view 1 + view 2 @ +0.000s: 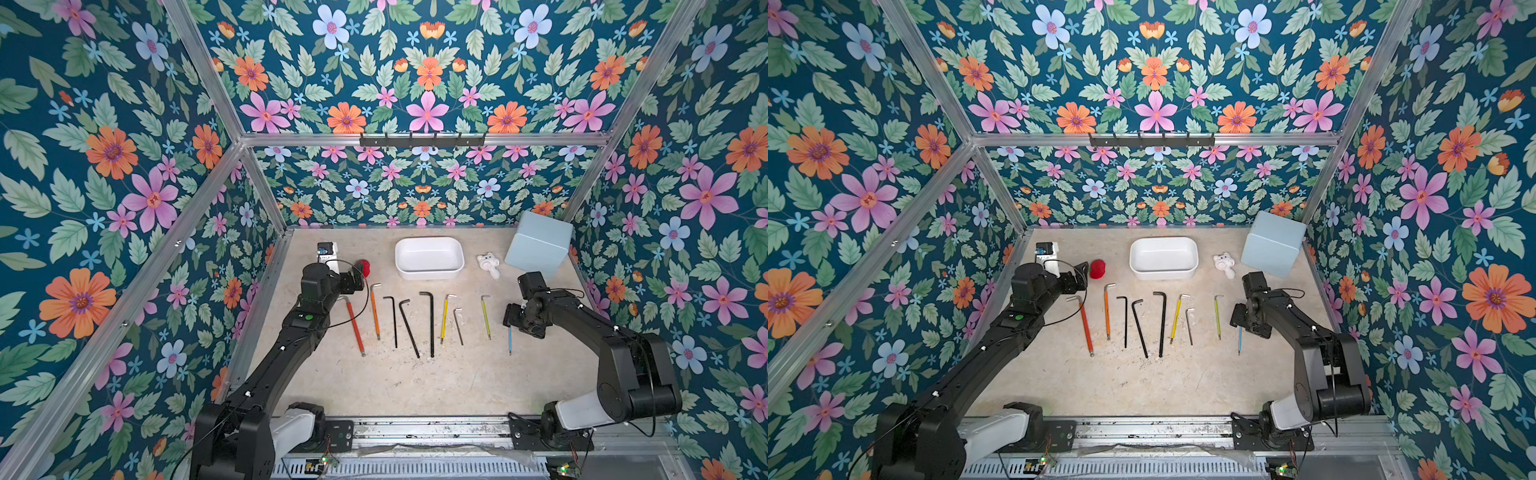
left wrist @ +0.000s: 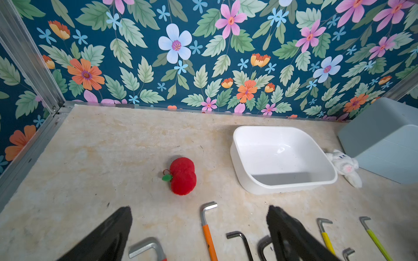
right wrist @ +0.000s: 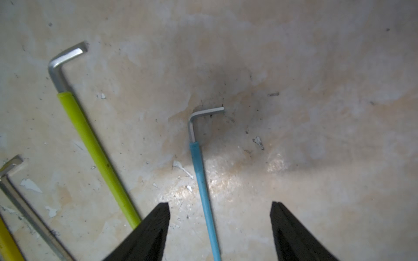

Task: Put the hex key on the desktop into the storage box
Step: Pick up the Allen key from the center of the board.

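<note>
Right jaws apart astride ungripped blue hex key (image 3: 199, 171) | bend far, tip near | left jaws apart, empty

No lettering, number or brand name can be read in any view. The small white and black block-shaped device (image 1: 326, 252) at the back left of the beige mottled stone-look bench (image 1: 415, 382) bears a blue patch and a few tiny dark marks; in both top views they are too small to make out. The only other marking is a plain round green dot (image 1: 308, 317) on the upper face of the black left arm, with no characters visible on it.
</note>
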Motion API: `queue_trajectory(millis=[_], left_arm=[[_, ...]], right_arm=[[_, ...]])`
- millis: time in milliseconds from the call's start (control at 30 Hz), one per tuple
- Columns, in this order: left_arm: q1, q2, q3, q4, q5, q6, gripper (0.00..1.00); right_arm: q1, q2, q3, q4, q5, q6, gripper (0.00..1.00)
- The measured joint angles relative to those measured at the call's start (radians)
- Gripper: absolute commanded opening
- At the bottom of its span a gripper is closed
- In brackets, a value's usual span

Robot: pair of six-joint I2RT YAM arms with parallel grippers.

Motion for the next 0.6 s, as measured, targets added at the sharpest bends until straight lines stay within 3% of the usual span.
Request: queue_trajectory(millis=[100,300,533,600], left_arm=[[0.000,-0.002,-0.005,0.006,0.005,-0.003,0.99],[0.000,-0.003,-0.006,0.007,-0.002,-0.004,0.99],[0.000,-0.002,-0.001,0.007,-0.010,-0.004,0.99],[0.000,0.000,0.003,0.006,-0.018,-0.004,0.99]], right_arm=[[0.003,0.019,0.005,0.000,0.000,-0.001,0.60],[0.021,0.057,0.009,0.000,-0.003,-0.011,0.56],[0.030,0.074,0.009,0.000,-0.003,-0.023,0.46],[0.035,0.080,0.009,0.000,-0.003,-0.026,0.39]])
